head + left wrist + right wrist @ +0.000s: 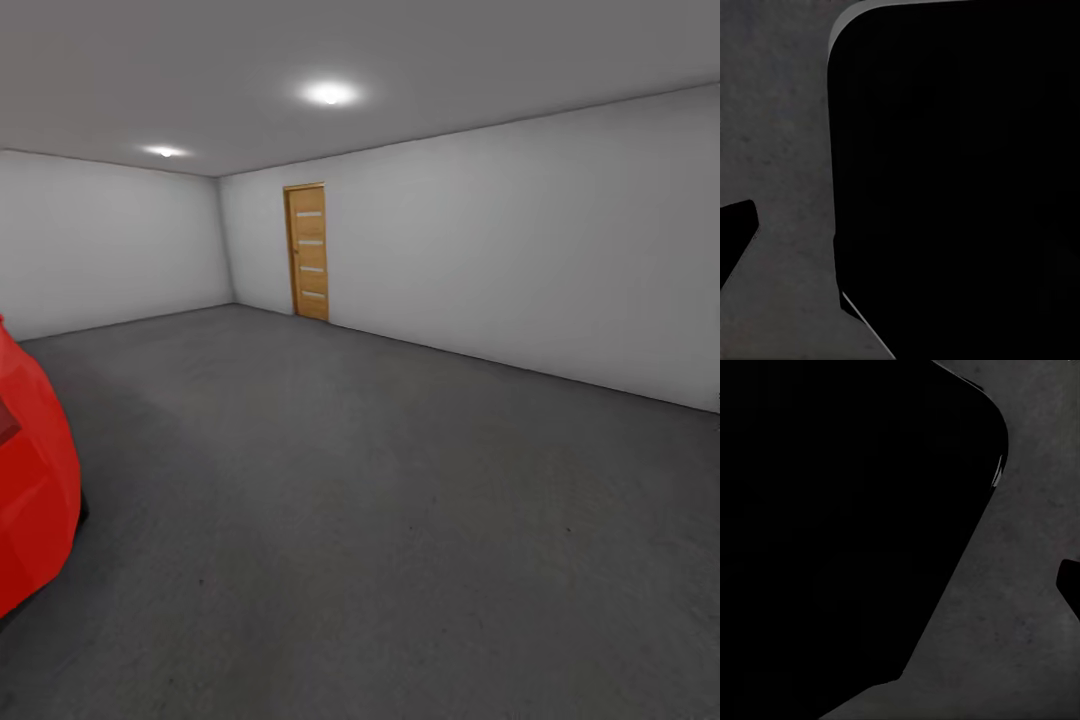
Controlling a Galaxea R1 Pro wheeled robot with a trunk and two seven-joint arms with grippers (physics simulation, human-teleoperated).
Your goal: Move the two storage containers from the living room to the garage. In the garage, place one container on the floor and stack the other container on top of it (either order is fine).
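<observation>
**Garage reached, no container seen set down**

Concrete floor [380, 520], dark grey and speckled, spreads from the robot's feet across the whole head view, so the robot stands in the garage, the room where the stack is meant to end up. Nearest in that view, at the left edge, bulges a bright red rounded shape [35, 480], cut off by the frame. It looks too domed to be one of the low-walled bins, though I cannot say what it is. Neither of the two storage containers can be made out on the stretch of floor that is visible, so judging by that, the placing and stacking are both left to do; whether a bin is being carried I cannot tell.

Both wrist views look down at the same grey concrete past a large black mass with a rounded corner [960, 180] [847, 525], probably part of the robot's own body. The fingers are not clear in either view, so I cannot tell whether either gripper stands apart, together, or clamped on anything.

Farther off, plain grey-white walls [520, 250] close the room, and a narrow wooden door [308, 252] stands near the far corner under two ceiling lights [330, 94].
</observation>
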